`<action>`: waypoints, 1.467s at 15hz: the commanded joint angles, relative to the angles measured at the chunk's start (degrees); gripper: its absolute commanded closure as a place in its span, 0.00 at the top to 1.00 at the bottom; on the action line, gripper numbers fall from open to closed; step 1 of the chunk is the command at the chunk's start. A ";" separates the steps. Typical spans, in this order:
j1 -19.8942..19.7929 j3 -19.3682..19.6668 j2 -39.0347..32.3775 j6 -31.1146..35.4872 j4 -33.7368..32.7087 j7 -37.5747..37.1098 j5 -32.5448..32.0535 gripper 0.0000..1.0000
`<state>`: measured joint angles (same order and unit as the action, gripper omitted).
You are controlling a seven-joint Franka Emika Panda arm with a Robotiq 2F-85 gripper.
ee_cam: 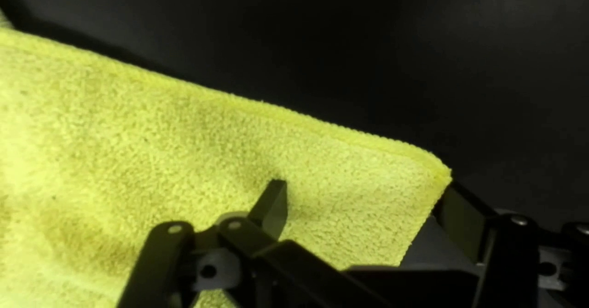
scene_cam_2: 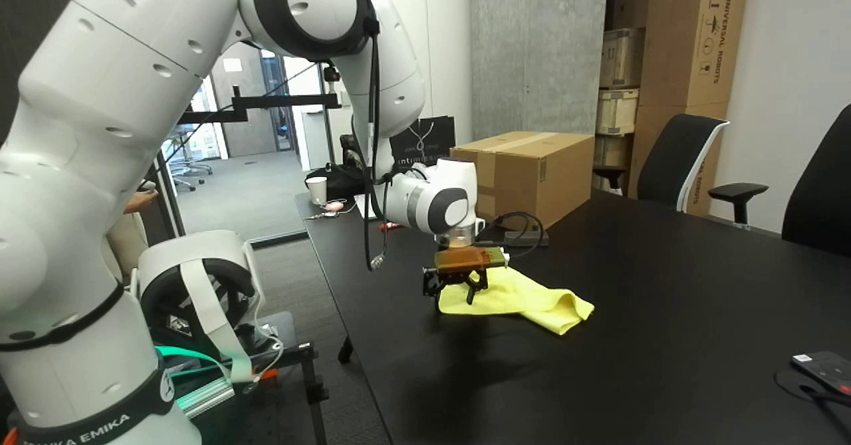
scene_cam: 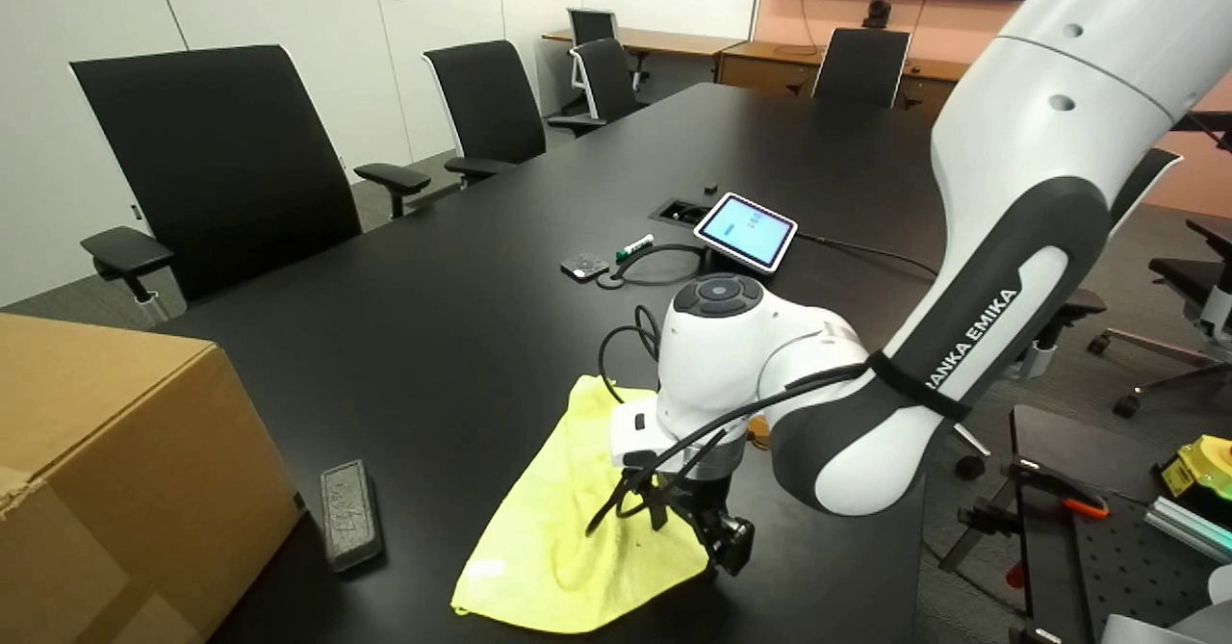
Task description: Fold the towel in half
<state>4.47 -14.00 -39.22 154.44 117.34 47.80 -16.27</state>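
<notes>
The yellow towel [scene_cam: 539, 538] lies rumpled on the dark table, with a bunched, folded end [scene_cam_2: 565, 308] in an exterior view. Over one of its corners my gripper [ee_cam: 363, 186] stands open, pointing down. In the wrist view the left finger [ee_cam: 276, 206] presses against or rests just over the cloth, leaving a shallow dent. The right finger [ee_cam: 464, 220] is just past the towel's corner tip. Cloth spans the gap between the fingers without being pinched. Part of the towel is hidden behind the arm in an exterior view.
A cardboard box [scene_cam: 144, 461] stands on the table beside a dark grey eraser-like block [scene_cam: 349, 514]. Farther along are a tablet [scene_cam: 748, 230] with a cable, a green marker [scene_cam: 635, 246] and a small flat device [scene_cam: 584, 266]. The table edge [scene_cam_2: 332, 312] runs near the gripper.
</notes>
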 commanded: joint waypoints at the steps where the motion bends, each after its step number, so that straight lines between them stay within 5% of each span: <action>1: 0.40 0.29 -0.42 -0.65 -0.89 0.37 -0.48 0.53; 8: 0.70 0.28 1.71 -3.77 -0.41 0.41 -0.56 0.06; 22: 5.06 0.74 10.87 -24.49 -5.12 1.37 -2.75 0.07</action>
<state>7.32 -14.08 -30.53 134.52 114.67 48.90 -17.25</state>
